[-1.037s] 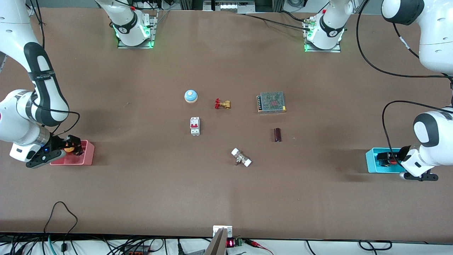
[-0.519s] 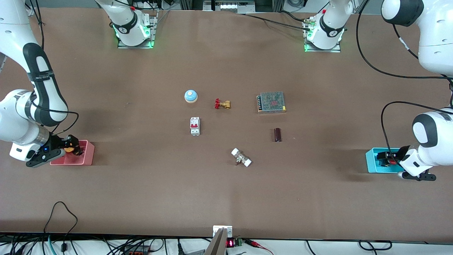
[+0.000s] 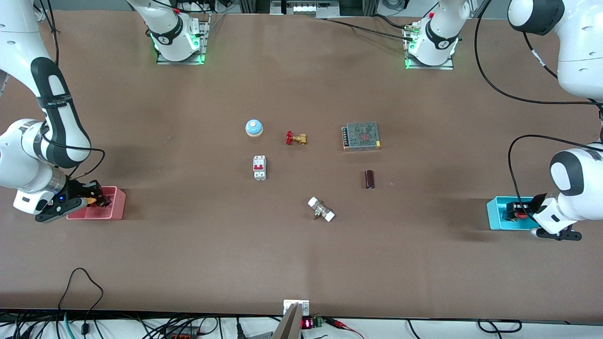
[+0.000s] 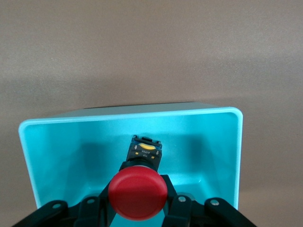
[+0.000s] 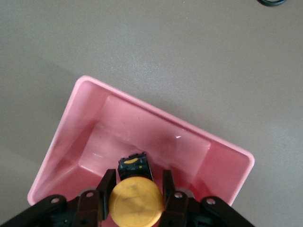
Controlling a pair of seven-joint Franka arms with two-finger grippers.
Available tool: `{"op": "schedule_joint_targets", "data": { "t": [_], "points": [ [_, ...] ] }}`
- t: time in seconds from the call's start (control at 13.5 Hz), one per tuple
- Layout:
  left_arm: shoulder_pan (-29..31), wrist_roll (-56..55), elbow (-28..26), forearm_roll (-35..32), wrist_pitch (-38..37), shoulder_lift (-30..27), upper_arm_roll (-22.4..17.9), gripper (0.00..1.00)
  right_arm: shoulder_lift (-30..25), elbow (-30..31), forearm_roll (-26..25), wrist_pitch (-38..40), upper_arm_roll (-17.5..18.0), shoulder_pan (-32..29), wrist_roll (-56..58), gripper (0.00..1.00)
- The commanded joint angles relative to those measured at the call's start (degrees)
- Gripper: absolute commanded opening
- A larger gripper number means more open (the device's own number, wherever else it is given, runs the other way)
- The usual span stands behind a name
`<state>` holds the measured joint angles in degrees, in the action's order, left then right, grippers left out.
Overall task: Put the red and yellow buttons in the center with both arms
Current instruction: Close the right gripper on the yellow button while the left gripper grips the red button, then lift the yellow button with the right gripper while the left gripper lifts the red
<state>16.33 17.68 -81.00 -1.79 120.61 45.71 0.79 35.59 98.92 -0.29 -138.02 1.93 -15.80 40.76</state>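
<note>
Red button [image 4: 138,192], round cap on black body, is clamped by the left gripper [image 4: 137,208] in the blue bin [image 4: 227,142]; yellow button [image 5: 136,198] by the right gripper [image 5: 135,196] in the pink bin [image 5: 75,118], at the table's end edges. Both have sunk slightly lower.

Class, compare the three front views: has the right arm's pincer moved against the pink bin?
Yes, slightly. The right pincer with the yellow button has sunk lower into the pink bin, which itself has not shifted.

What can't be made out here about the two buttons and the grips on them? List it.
- Front view: yellow button in the pink bin is mostly hidden by the right gripper.
- Front view: red button in the teal bin is too small, crowded by the left gripper.
- Wrist views: caps cover the jaws' contact; bottom edge cuts them off.
</note>
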Motion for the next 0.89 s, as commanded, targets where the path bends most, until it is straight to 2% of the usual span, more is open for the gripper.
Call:
{"op": "schedule_joint_targets", "data": {
  "t": [0.0, 0.22, 0.44, 0.59, 0.74, 0.81],
  "points": [
    [-0.16, 1.31, 1.55, 0.12, -0.28, 0.35, -0.18, 0.37, -0.08, 0.31, -0.76, -0.5, 0.53, -0.72, 0.64, 0.35],
    [-0.16, 1.48, 1.55, -0.05, -0.28, -1.67, -0.09, 0.37, -0.26, -0.21, -1.02, -0.5, 0.53, -0.64, 0.46, 0.27],
    [-0.59, 1.22, -0.46, -0.58, -0.81, -7.46, 0.26, 0.37, -3.23, -1.62, -5.41, 1.6, 0.96, -0.46, 0.46, 0.27],
    [-2.08, 0.78, -4.84, -0.58, -1.25, -13.86, 0.44, 0.37, -7.18, -3.02, -5.33, 8.34, 1.14, 0.06, 0.03, 0.25],
    [-5.06, -1.57, -8.63, -0.49, -6.58, -19.41, 0.52, 0.36, -11.92, -5.13, -4.72, 17.13, 2.36, 2.25, -2.85, 0.24],
    [-6.73, -5.25, -9.6, -0.49, -9.92, -21.26, 0.61, 0.36, -13.86, -5.22, -4.63, 20.3, 3.07, 3.48, -8.27, 0.24]
  ]
}}
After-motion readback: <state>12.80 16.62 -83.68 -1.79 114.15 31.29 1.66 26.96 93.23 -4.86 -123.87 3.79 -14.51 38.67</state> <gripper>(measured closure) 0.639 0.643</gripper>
